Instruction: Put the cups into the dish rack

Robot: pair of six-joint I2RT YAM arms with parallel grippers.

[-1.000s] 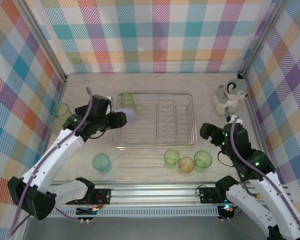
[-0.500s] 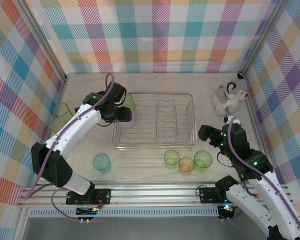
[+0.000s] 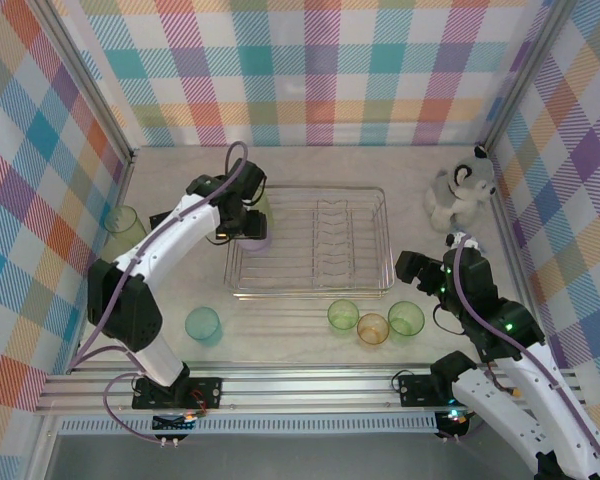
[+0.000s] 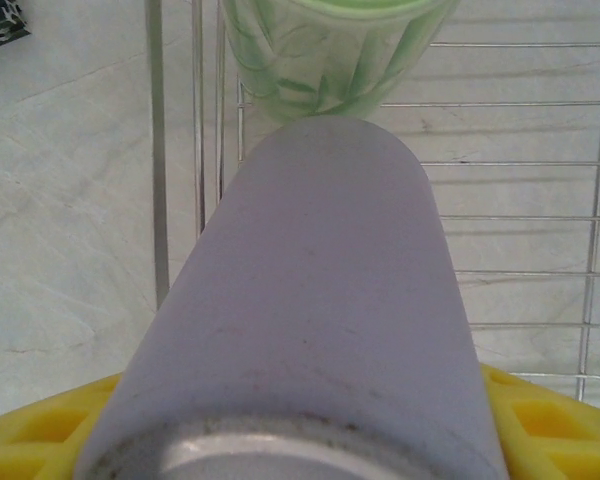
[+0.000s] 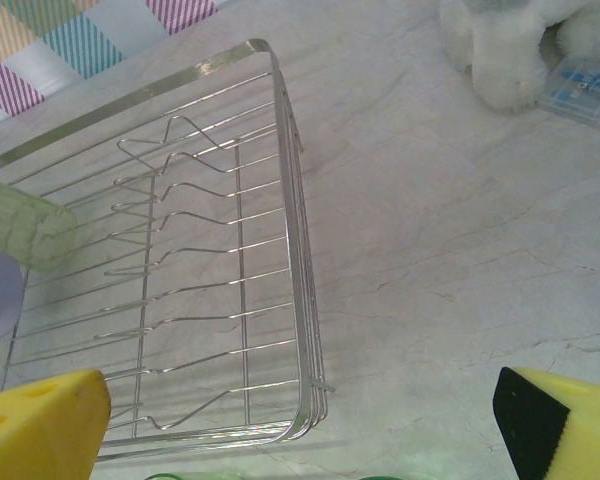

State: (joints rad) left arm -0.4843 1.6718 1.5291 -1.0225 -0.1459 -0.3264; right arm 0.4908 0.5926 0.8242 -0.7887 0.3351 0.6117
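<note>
Nearest the arm bases, a teal cup [image 3: 202, 323] stands on the table, well short of the left pincer [image 3: 243, 224]. A green cup [image 3: 343, 314], an orange cup [image 3: 373, 328] and a second green cup [image 3: 406, 318] stand in a row just short of the right pincer [image 3: 412, 266], slightly to its left. That pincer's jaws are spread wide with nothing between them, and the dish rack [image 3: 389, 240] lies just to its left. The left pincer pinches a lavender cup [image 4: 310, 300] over the rack's left edge. Just beyond it, a third green cup [image 4: 330, 50] sits in the rack's far left corner. A pale green cup [image 3: 122, 222] stands well to the left pincer's left. A plush toy [image 3: 462, 190] sits beyond the right pincer.
</note>
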